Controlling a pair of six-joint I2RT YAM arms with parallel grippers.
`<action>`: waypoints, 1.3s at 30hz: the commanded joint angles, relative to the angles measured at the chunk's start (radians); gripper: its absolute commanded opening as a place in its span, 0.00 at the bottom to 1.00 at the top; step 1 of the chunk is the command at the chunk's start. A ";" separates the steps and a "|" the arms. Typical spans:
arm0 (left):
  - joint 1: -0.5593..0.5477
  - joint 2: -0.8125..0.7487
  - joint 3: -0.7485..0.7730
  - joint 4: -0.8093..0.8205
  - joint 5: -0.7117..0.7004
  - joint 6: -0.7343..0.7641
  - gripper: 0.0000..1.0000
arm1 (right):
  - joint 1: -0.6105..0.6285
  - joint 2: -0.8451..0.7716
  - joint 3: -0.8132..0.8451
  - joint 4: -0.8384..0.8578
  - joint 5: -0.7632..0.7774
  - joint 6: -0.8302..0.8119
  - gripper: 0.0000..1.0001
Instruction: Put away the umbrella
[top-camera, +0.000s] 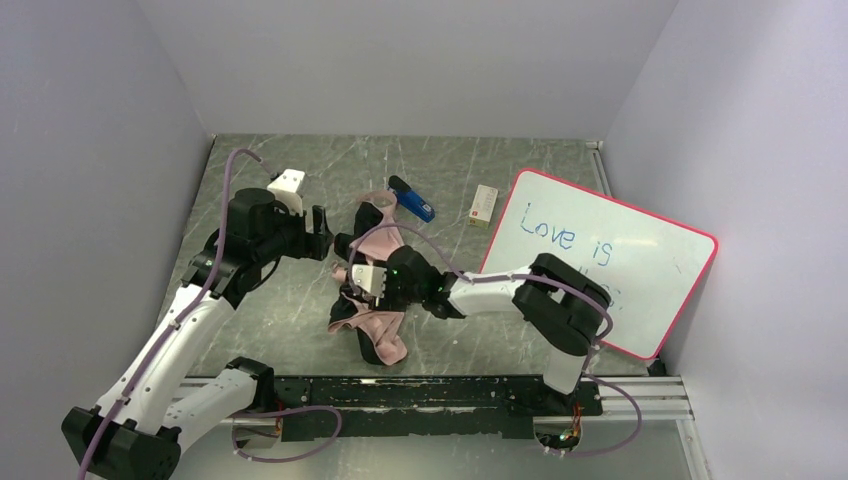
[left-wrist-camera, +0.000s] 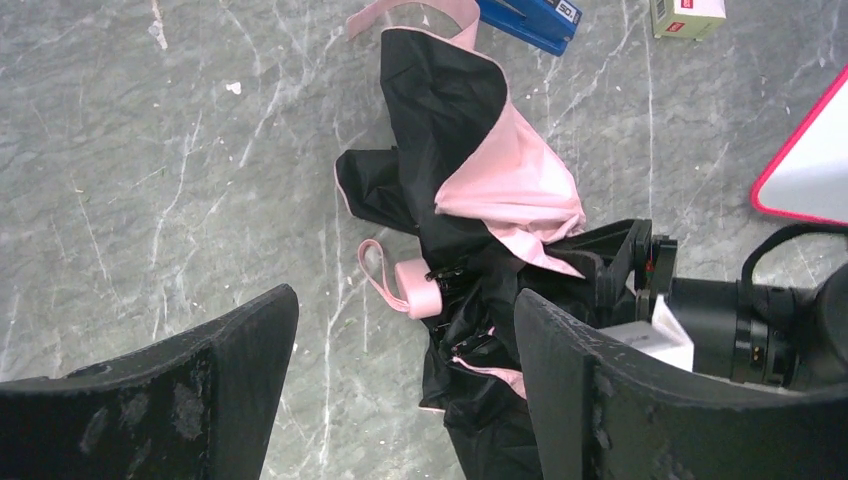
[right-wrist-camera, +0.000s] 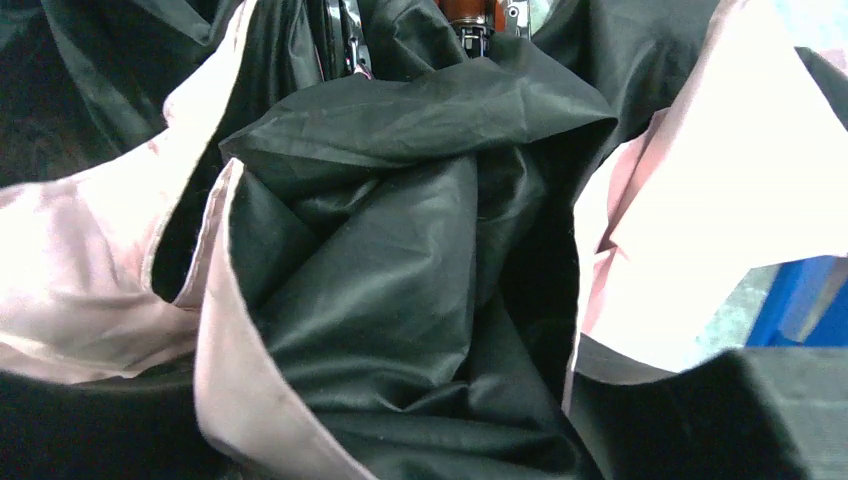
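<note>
The umbrella (top-camera: 372, 300) lies crumpled at the table's middle, pale pink outside and black inside. In the left wrist view its fabric (left-wrist-camera: 500, 190) is bunched, with the pink handle (left-wrist-camera: 418, 288) and strap loop at its near left. My left gripper (top-camera: 320, 232) is open and empty, just left of the umbrella; in its own view (left-wrist-camera: 405, 390) the handle lies ahead between the fingers. My right gripper (top-camera: 362, 277) is pushed into the fabric from the right. In its view black and pink cloth (right-wrist-camera: 400, 270) fills the gap, and one finger (right-wrist-camera: 730, 410) stands wide to the right.
A blue-and-black stapler (top-camera: 412, 200) lies just behind the umbrella, with a small white box (top-camera: 483, 205) to its right. A red-framed whiteboard (top-camera: 600, 260) leans at the right. Grey walls close in the left, back and right sides.
</note>
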 joint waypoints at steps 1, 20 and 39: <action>-0.006 0.000 0.007 0.034 0.031 -0.006 0.83 | 0.048 0.047 -0.064 -0.017 0.183 -0.076 0.57; -0.006 -0.020 0.082 0.049 -0.046 -0.080 0.88 | 0.194 -0.310 -0.186 0.095 0.473 0.035 0.83; -0.006 -0.167 0.172 0.331 -0.089 -0.551 0.97 | 0.198 -0.532 -0.074 0.206 0.565 1.240 0.91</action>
